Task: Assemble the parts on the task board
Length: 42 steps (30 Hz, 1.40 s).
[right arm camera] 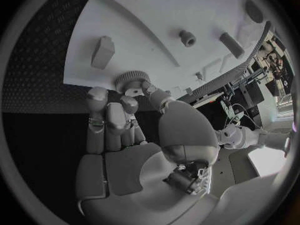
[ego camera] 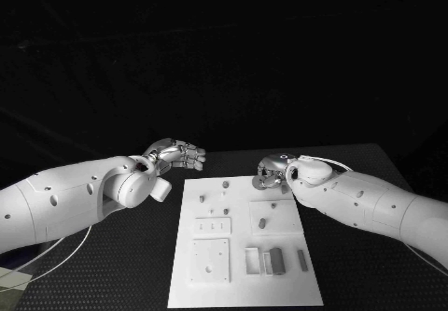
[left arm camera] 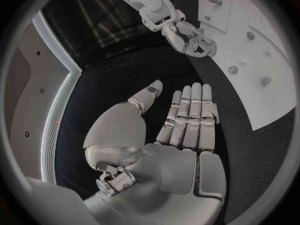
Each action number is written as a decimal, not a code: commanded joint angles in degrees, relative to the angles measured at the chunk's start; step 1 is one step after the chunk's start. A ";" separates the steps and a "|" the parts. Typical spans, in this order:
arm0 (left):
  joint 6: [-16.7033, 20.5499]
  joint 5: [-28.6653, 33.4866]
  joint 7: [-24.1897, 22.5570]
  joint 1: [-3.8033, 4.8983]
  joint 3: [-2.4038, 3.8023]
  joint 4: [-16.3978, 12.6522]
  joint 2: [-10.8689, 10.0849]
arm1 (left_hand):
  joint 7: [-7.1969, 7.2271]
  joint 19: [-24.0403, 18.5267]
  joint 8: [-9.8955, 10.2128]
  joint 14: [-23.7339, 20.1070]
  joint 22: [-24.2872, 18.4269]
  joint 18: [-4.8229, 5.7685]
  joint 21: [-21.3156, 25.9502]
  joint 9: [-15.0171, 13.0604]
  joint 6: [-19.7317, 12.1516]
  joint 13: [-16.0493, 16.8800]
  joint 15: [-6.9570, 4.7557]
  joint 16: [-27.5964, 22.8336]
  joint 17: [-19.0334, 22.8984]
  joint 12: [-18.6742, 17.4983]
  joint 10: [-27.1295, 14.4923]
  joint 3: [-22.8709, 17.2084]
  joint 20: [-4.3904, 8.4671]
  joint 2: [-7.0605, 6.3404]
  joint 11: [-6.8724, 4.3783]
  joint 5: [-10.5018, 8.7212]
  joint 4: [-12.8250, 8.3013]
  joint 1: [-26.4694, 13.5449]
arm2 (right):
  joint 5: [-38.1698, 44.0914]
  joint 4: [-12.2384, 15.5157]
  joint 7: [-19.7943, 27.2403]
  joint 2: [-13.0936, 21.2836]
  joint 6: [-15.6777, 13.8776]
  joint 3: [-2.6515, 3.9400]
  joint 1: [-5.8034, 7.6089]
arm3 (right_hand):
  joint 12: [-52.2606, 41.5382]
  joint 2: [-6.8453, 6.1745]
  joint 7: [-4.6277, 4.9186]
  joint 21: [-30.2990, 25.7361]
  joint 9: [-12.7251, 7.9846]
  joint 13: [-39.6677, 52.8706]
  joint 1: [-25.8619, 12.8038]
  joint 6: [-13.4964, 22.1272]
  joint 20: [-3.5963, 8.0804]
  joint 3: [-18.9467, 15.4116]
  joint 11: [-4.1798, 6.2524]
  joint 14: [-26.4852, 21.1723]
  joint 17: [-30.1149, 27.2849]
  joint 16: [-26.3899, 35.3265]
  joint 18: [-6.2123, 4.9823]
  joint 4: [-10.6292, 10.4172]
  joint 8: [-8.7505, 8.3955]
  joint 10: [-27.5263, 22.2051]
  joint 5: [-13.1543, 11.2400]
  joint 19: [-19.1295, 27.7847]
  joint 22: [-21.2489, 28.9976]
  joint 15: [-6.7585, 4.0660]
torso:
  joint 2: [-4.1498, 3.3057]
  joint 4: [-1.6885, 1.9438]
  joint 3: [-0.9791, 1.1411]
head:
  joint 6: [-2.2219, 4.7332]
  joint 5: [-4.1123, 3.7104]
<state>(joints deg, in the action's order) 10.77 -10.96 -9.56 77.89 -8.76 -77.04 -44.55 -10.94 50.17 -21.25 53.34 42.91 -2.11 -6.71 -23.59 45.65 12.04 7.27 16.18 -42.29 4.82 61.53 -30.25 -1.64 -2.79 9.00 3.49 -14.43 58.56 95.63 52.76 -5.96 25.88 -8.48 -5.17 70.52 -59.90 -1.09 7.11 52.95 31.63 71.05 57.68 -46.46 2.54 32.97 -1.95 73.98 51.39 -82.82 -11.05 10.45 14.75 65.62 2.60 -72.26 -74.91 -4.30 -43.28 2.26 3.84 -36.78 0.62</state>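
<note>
Black worktop (ego camera: 112,272) carries the white task board (ego camera: 245,285), grey parts (ego camera: 276,260) resting on it. Left robot hand (left arm camera: 187,117) hovers empty beside the board's far corner, fingers straight together. Right robot hand (right arm camera: 122,115) pinches a ridged round part (right arm camera: 131,78) at the board's far edge.

The head camera looks forward and down at a slant on the table (ego camera: 112,272) and the board (ego camera: 245,285), both arms entering from the sides. Each wrist camera sits close behind its own palm, looking along the fingers. All three views share the board's far end.
</note>
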 commanded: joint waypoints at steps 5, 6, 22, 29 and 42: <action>-0.78 -0.11 -0.53 0.08 0.05 -0.26 0.05 | -0.26 -0.21 0.31 0.14 0.08 0.60 0.40 -0.10 -0.08 0.07 0.34 -0.35 -0.11 -0.41 0.16 0.01 -0.21 0.08 0.05 -0.35 0.31 -0.44 | -0.07 -0.33 0.09 -0.06 7.18 -0.64 -1.03 | 0.14 0.94 1.40 0.29 -0.23 -0.19 -0.75 -1.36 0.02 -0.18 -0.04 -0.60 -0.10 0.28 -3.95 -0.11 -0.23 -0.33 0.18 0.64 -1.14 0.02 | -0.07 0.01 -0.04 | -0.06 -0.12; -0.81 -0.11 -0.49 0.08 0.05 -0.26 0.04 | -0.26 -0.21 0.31 0.14 0.08 0.60 0.40 -0.10 -0.08 0.07 0.34 -0.35 -0.11 -0.41 0.16 0.01 -0.21 0.08 0.05 -0.34 0.32 -0.45 | -0.08 -0.42 0.21 -0.09 7.44 -0.64 -1.03 | 0.14 1.00 1.40 0.29 -0.24 -0.20 -0.74 -1.37 0.02 -0.14 -0.04 -0.61 -0.11 0.28 -3.95 -0.06 -0.23 -0.34 0.18 0.66 -1.14 0.02 | -0.08 0.02 -0.03 | -0.06 -0.13; -1.14 -0.25 -0.15 0.08 0.05 -0.47 -0.26 | -0.24 -0.24 0.35 0.13 0.10 0.57 0.47 -0.13 -0.09 0.11 0.33 -0.43 -0.17 -0.49 0.14 -0.03 -0.19 -0.03 0.05 -0.34 0.23 -0.29 | 4.86 0.74 -1.09 0.14 -1.22 -1.13 -1.09 | -0.19 0.45 0.92 0.65 -0.02 -0.54 -0.74 -3.37 0.00 0.18 0.39 -0.49 -0.15 0.17 -3.95 1.65 0.55 0.00 0.17 0.62 -1.15 -0.37 | -0.02 -0.02 0.02 | -0.01 -0.09; -0.68 -0.30 0.00 0.08 0.05 -0.44 -0.31 | -0.24 -0.22 0.35 0.14 0.11 0.57 0.48 -0.15 -0.07 0.13 0.33 -0.46 -0.20 -0.51 0.16 -0.07 -0.19 0.06 0.05 -0.34 0.25 -0.25 | 7.42 3.34 -2.53 1.16 -5.20 -1.11 -1.09 | -0.28 -0.83 0.59 0.83 0.11 -0.80 -0.77 -4.38 0.04 0.16 0.71 -0.35 -0.20 0.12 -3.95 2.60 0.92 0.35 0.17 0.29 -1.07 -0.67 | -0.02 0.05 0.00 | -0.17 -0.08; -0.36 -0.34 -0.09 0.08 0.05 -0.69 -0.55 | -0.23 -0.24 0.37 0.15 0.13 0.56 0.51 -0.17 -0.06 0.16 0.33 -0.51 -0.24 -0.54 0.17 -0.09 -0.19 0.03 0.05 -0.34 0.17 -0.13 | 10.75 8.45 -5.23 3.46 -11.23 0.08 -0.81 | -0.20 -2.76 0.34 0.83 0.18 -1.19 -0.58 -5.09 0.16 0.50 0.96 -0.26 -0.29 0.17 -3.95 3.15 1.08 0.65 0.17 -0.15 -0.92 -0.92 | 0.01 -0.05 -0.07 | 0.41 -0.27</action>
<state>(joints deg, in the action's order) 10.51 -11.08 -9.27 77.90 -8.76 -77.55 -45.12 -10.94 50.17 -21.25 53.34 42.95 -2.11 -6.48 -23.68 45.64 12.12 7.27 15.97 -42.48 4.59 61.53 -30.25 -1.64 -2.79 9.00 3.49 -14.43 58.56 104.01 60.74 -9.54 29.33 -17.08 -5.15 69.63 -59.90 -3.42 6.00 53.49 31.95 69.89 57.09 -50.00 2.74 33.46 -1.31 73.80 51.19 -82.84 -11.05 13.30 15.69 66.26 2.39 -72.08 -74.91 -4.91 -43.26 2.22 3.81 -36.49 0.38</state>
